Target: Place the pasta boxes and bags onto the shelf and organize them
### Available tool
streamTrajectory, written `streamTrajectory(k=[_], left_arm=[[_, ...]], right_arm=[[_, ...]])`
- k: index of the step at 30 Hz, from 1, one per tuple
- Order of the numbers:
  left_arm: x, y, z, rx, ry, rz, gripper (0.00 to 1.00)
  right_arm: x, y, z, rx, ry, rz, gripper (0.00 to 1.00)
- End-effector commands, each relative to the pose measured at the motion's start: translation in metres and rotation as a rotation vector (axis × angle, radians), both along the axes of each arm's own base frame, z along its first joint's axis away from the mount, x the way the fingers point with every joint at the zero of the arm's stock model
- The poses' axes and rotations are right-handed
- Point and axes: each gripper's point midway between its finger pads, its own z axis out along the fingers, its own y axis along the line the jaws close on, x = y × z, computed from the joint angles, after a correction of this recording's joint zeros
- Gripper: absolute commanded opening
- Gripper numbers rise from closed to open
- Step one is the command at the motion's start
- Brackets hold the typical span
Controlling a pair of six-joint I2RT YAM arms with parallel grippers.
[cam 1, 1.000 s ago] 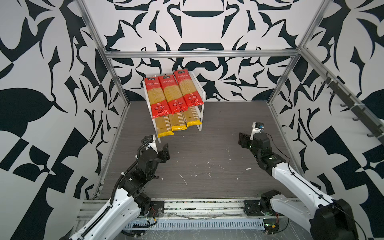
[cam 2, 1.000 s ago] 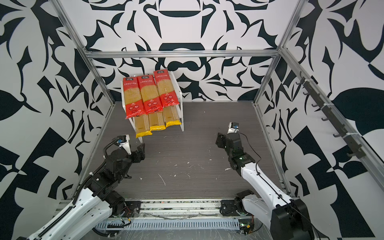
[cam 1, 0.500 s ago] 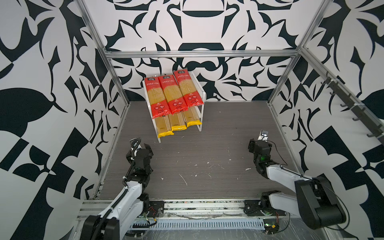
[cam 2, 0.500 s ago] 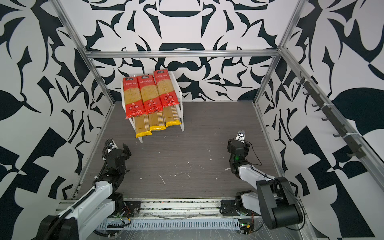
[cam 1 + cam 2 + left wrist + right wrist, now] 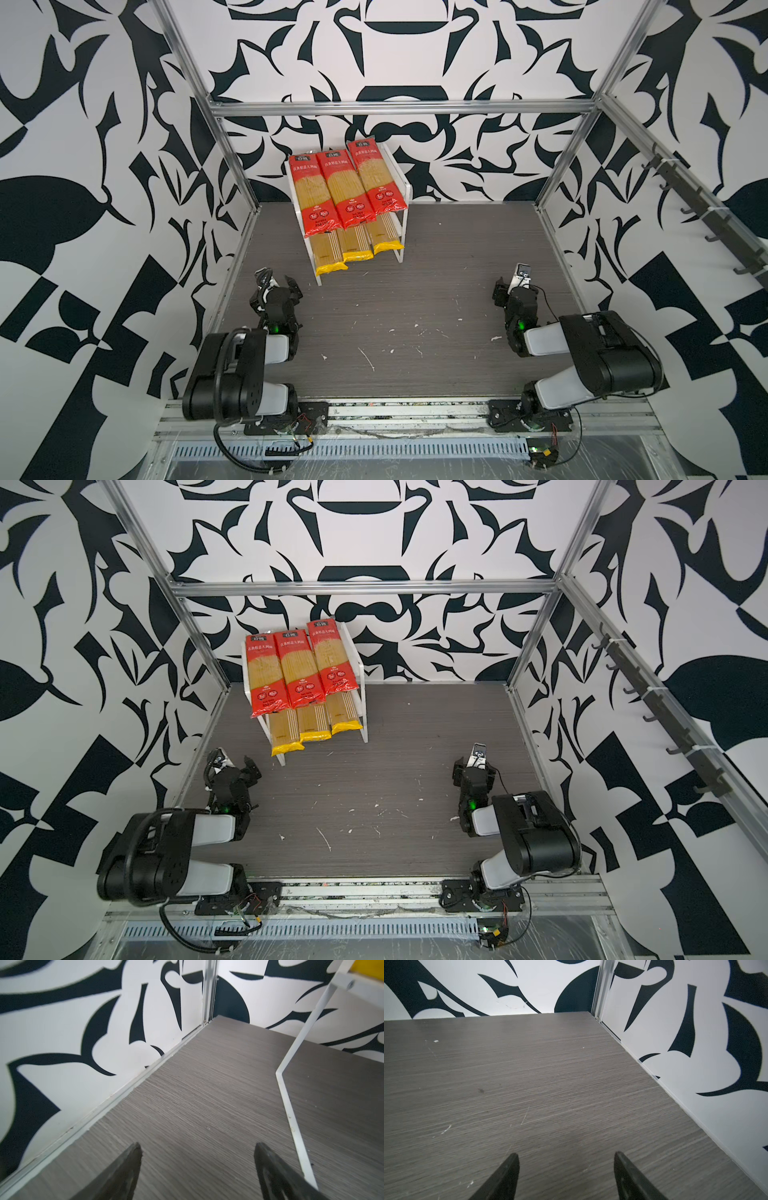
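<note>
The shelf [image 5: 404,241] [image 5: 365,721] stands at the back left of the table. Three red pasta bags [image 5: 347,185] [image 5: 297,669] lie side by side on its top board, their front ends overhanging. Three yellow packs [image 5: 353,245] [image 5: 313,725] lie on the lower board and stick out in front. My left gripper [image 5: 280,282] [image 5: 197,1147] hovers low, open and empty, in front of and to the left of the shelf; a shelf leg [image 5: 287,1088] shows beside it. My right gripper [image 5: 512,286] [image 5: 564,1155] is open and empty near the right wall.
Patterned walls with metal posts [image 5: 232,158] close in the dark wood-grain table [image 5: 415,299] on three sides. White scuffs and crumbs [image 5: 368,359] dot its front half. Both arms are folded back over the front rail [image 5: 395,409]. Hooks [image 5: 706,216] line the right wall.
Both arms have folded back toward the front rail, drawing the grippers away from the table's middle and out to their own sides. The left jaws have widened slightly.
</note>
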Motion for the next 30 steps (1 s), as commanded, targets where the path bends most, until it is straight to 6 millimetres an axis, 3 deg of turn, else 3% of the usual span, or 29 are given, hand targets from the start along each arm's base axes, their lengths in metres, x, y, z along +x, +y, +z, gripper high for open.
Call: streamTrajectory(k=[1,10,19,21,25,28,30], left_arm=[[0.01,-0.005,0.026,0.013,-0.111,-0.046,0.89],[0.026,-0.018,0.016,0.003,-0.046,-0.144,0.89],[0.041,-0.018,0.003,0.003,0.014,-0.148,0.93],[0.045,-0.018,0.0,-0.001,0.044,-0.15,0.99],[0.045,-0.018,0.001,0.001,0.038,-0.149,0.99],[0.044,-0.018,0.001,-0.002,0.043,-0.151,1.0],[0.045,-0.018,0.001,-0.002,0.042,-0.15,0.99]], right_arm=[[0.005,0.003,0.019,-0.009,-0.109,0.025,0.76],[0.018,0.004,0.012,-0.005,-0.031,0.026,0.78],[0.019,0.003,0.011,-0.009,-0.02,0.021,0.79],[0.02,0.003,0.011,-0.01,-0.016,0.019,0.83],[0.021,0.003,0.01,-0.008,-0.007,0.018,0.85],[0.021,0.003,0.01,-0.008,-0.006,0.018,0.99],[0.021,0.003,0.01,-0.008,-0.006,0.019,1.0]])
